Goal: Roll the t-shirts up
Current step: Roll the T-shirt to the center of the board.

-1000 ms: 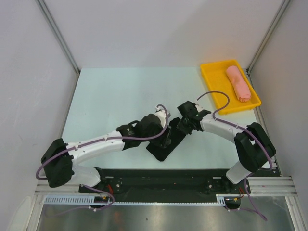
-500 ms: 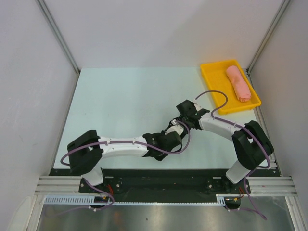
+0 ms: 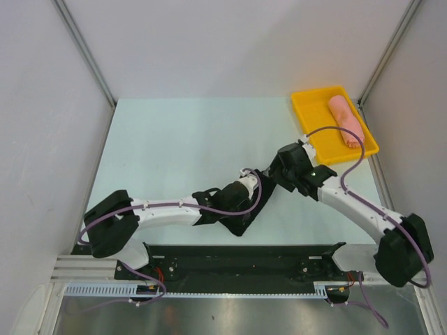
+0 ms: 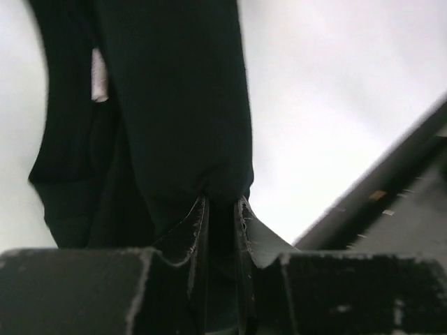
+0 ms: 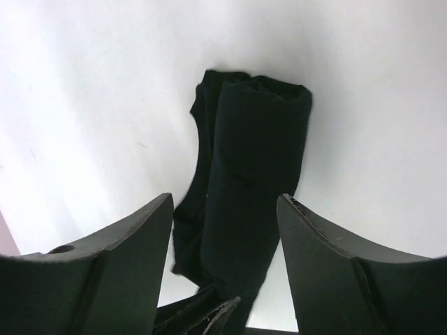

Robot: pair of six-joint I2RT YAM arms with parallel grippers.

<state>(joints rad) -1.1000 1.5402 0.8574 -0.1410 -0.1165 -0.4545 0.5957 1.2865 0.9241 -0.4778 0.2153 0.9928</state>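
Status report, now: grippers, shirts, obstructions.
Left gripper shut on black tee. Right gripper open, empty. Tee partly rolled; pink roll in tray. Nothing blocking.

Matt cloth t-shirt (image 5: 251, 181); smooth plastic tray (image 3: 318, 115)

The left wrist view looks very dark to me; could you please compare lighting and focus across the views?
Left wrist: the black t-shirt reads as a dark mass with some folds visible; right wrist: the near fingers are slightly soft, the t-shirt sharper; top external: even, crisp light.
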